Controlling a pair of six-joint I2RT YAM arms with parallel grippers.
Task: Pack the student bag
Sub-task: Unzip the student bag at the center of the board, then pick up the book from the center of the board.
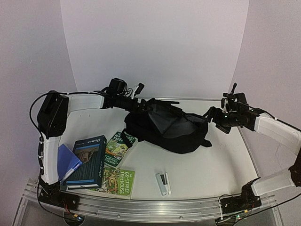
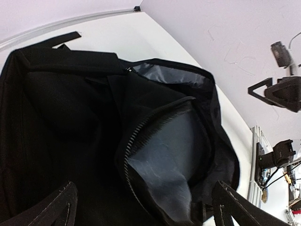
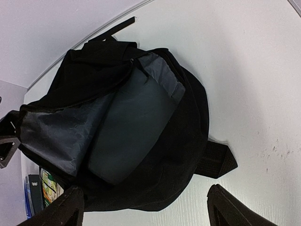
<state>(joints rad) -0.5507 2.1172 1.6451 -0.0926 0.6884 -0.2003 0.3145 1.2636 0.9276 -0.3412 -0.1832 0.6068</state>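
The student bag (image 1: 165,126), a large black backpack, lies on its side at the middle of the table, its main zipper undone and grey lining (image 2: 174,141) showing. My left gripper (image 1: 136,96) hovers at the bag's back left edge. In the left wrist view the left gripper (image 2: 143,195) is open over the unzipped mouth with nothing between its fingers. My right gripper (image 1: 212,117) is just off the bag's right end, open and empty. In the right wrist view the right gripper (image 3: 146,197) looks down on the bag (image 3: 188,141) and a strap end (image 3: 218,162).
Near the left arm's base lie a dark blue book (image 1: 89,160), two green paperbacks (image 1: 118,147) (image 1: 117,180) and a blue notebook (image 1: 67,162). A white stapler (image 1: 163,182) lies at the front centre. The table's aluminium front rail (image 1: 150,207) runs along the near edge.
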